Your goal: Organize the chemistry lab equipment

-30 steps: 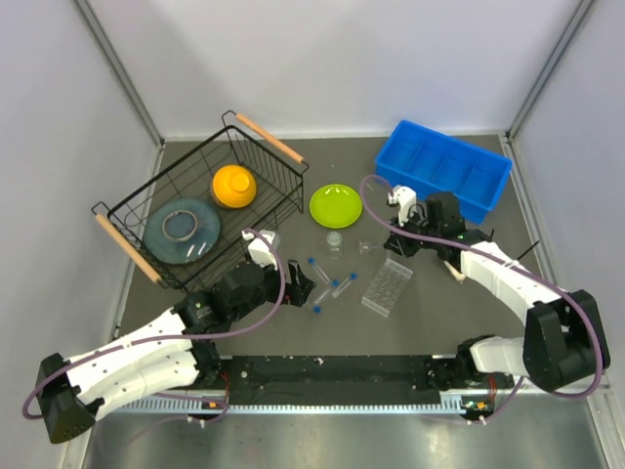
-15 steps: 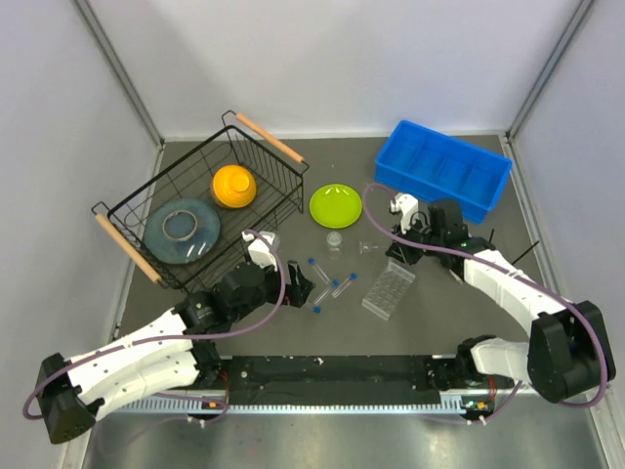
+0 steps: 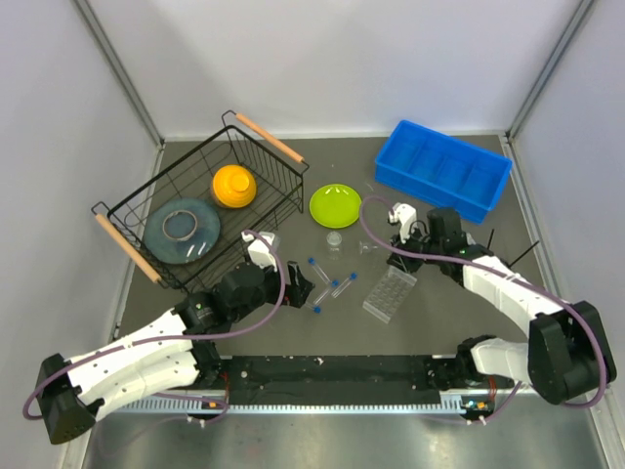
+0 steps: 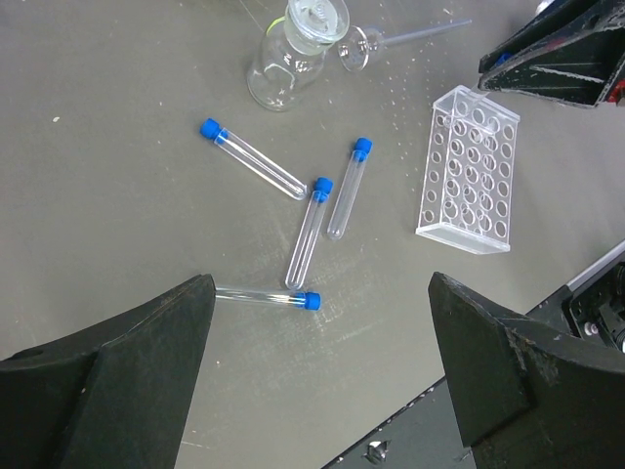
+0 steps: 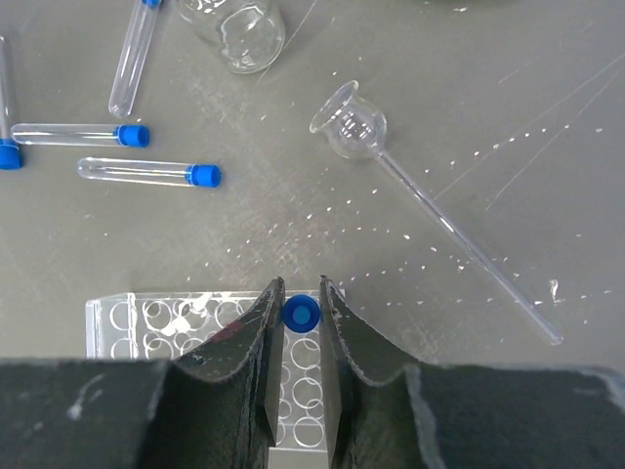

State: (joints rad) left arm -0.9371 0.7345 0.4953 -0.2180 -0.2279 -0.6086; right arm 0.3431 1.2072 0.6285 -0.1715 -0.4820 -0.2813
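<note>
While my left gripper point(image 4: 322, 362) hangs over the dark table point(image 4: 107, 195) with its fingers point(image 4: 127, 371) spread wide and nothing between them, four loose tubes point(image 4: 308, 233) lie flat on the surface just ahead of it. They are clear and blue-capped, scattered at different angles, with two of them close side by side. Beyond them stands a small glass jar point(image 4: 293, 59), and a long-stemmed glass funnel point(image 4: 361, 49) lies beside it. To the right of the loose tubes sits the clear grid rack point(image 4: 469, 168), apart from them. Further right, my right gripper point(image 5: 300, 293) hovers over the far edge of that rack, its fingers closed down on a fifth tube point(image 5: 301, 313). I see its round blue cap from above, pinched between my two fingertips, the tube standing upright above the rack's holes.
</note>
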